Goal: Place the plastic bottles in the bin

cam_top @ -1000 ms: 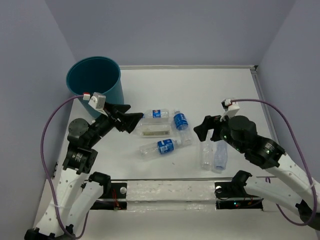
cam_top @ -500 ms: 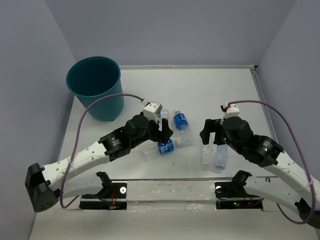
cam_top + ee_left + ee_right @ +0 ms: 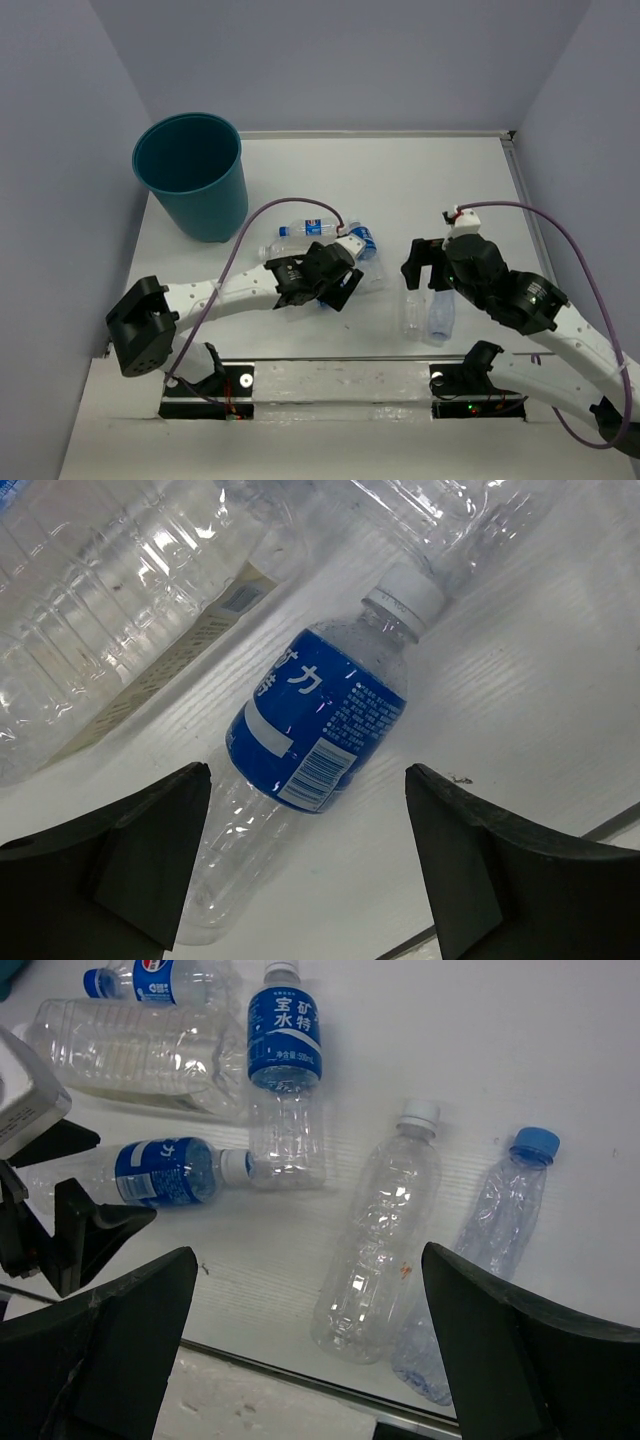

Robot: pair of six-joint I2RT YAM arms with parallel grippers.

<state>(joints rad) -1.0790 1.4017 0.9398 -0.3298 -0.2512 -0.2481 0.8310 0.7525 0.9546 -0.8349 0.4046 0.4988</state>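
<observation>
My left jaws: spread wide, empty, straddling the blue-labelled bottle (image 3: 315, 730) lying right of the teal bin (image 3: 215, 205). My right jaws: spread wide, empty, farther right.

A round teal bin (image 3: 213, 203) stands upright at the far left of the table, well apart from six clear bottles, all lying on their sides. A big ribbed bottle (image 3: 130, 1055) with a cream label lies between a small blue-labelled bottle (image 3: 150, 982) and a white-capped blue-labelled bottle (image 3: 285, 1040). A third blue-labelled bottle (image 3: 318, 720) lies nearer the front edge. To the right lie two unlabelled ones side by side: a white-capped clear bottle (image 3: 380, 1235) and a blue-capped clear bottle (image 3: 495, 1215).
</observation>
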